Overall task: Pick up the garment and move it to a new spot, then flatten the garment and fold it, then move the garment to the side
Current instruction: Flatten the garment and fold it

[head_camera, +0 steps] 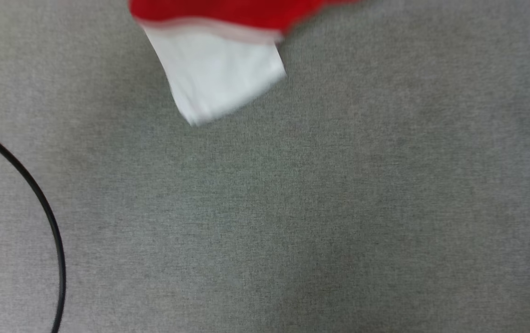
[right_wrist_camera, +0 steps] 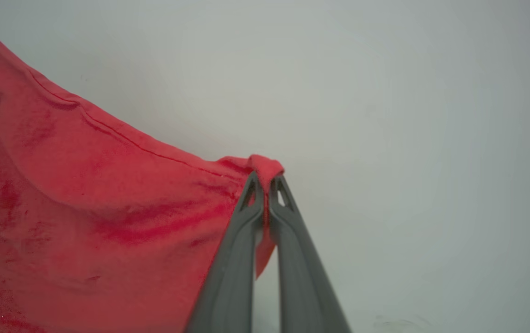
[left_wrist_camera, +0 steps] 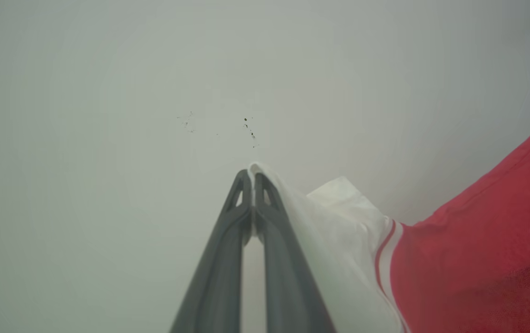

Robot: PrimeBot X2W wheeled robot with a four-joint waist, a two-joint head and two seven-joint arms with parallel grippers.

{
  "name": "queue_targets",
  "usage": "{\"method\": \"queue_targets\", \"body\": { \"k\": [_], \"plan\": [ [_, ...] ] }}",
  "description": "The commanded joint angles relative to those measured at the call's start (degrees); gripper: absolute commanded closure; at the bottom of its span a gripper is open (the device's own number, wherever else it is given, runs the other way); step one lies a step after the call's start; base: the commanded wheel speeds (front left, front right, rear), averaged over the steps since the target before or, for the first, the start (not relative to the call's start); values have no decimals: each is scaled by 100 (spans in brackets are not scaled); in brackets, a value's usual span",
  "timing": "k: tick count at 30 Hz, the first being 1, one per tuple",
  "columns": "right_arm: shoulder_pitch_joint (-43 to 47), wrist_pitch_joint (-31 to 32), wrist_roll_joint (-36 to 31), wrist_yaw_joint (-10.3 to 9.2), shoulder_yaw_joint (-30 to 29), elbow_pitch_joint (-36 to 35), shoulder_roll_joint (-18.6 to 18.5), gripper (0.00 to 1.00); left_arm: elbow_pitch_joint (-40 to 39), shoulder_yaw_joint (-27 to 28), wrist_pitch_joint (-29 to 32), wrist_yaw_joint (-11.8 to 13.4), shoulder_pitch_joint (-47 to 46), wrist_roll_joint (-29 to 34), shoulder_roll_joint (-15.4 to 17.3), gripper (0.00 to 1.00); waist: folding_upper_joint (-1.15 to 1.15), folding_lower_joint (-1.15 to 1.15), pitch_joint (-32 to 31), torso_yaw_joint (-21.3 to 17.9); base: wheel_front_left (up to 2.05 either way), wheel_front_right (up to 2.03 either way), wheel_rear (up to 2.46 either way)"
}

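Note:
The garment (head_camera: 218, 64) hangs in the air at the top of the head view, a white sleeve below a red body, blurred. In the left wrist view my left gripper (left_wrist_camera: 252, 178) is shut on a white fold of the garment (left_wrist_camera: 339, 222), whose sleeve and red-striped trim run off to the right. In the right wrist view my right gripper (right_wrist_camera: 265, 181) is shut on a red edge of the garment (right_wrist_camera: 84, 185), and the red cloth stretches away to the left.
A grey fabric surface (head_camera: 292, 208) spreads below the hanging cloth. A thin black cable (head_camera: 42, 203) curves across its left side. Both wrist views look toward a plain pale wall (left_wrist_camera: 153, 92).

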Motion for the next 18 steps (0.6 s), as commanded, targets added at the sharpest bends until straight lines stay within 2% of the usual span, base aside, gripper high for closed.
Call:
{"method": "queue_targets", "body": {
  "k": [1, 10, 14, 18],
  "plan": [
    [-188, -39, -65, -4, -15, 76, 73, 100, 111, 31, -29, -27, -207, 33, -43, 100, 0, -1, 159, 14, 0, 0, 0],
    [-1436, -442, -363, -4, 141, 1026, 532, 100, 1249, 38, -306, -340, -1616, 201, -359, 100, 0, -1, 516, 51, 0, 0, 0],
    [-1538, -664, -290, -4, 391, 1405, 635, 100, 1606, -59, -453, -451, -1698, 196, -467, 100, 0, -1, 579, 81, 0, 0, 0],
    [-1196, -877, -138, -4, 773, 1589, 641, 100, 1911, -155, -662, -528, -1393, 156, -476, 100, 0, -1, 564, 71, 0, 0, 0]
  ]
}}
